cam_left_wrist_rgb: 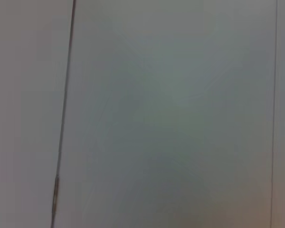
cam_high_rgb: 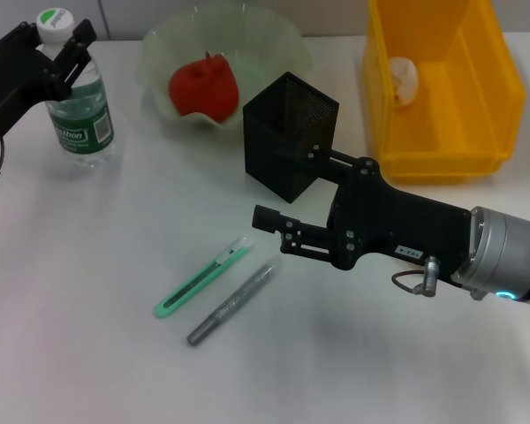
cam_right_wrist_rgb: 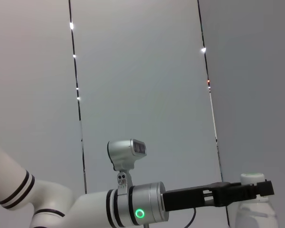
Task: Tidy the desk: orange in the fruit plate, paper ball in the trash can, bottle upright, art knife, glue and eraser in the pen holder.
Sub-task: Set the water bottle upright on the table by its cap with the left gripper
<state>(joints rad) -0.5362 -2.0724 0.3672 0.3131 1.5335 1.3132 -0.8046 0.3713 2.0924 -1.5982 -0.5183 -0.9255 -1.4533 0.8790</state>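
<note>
A clear bottle (cam_high_rgb: 78,115) with a white cap stands upright at the far left; it also shows in the right wrist view (cam_right_wrist_rgb: 252,211). My left gripper (cam_high_rgb: 55,42) is closed around its cap and neck. A green art knife (cam_high_rgb: 203,278) and a grey glue pen (cam_high_rgb: 232,305) lie on the table in front. My right gripper (cam_high_rgb: 274,231) hovers just right of them, open and empty, in front of the black mesh pen holder (cam_high_rgb: 287,132). A red round fruit (cam_high_rgb: 203,86) lies in the green fruit plate (cam_high_rgb: 274,40). A paper ball (cam_high_rgb: 405,78) lies in the yellow bin (cam_high_rgb: 442,146). The eraser is out of view.
The pen holder stands upright between the plate and the yellow bin, close behind my right gripper. The left wrist view shows only a blank wall. The right wrist view shows my left arm (cam_right_wrist_rgb: 147,206) and its wrist camera.
</note>
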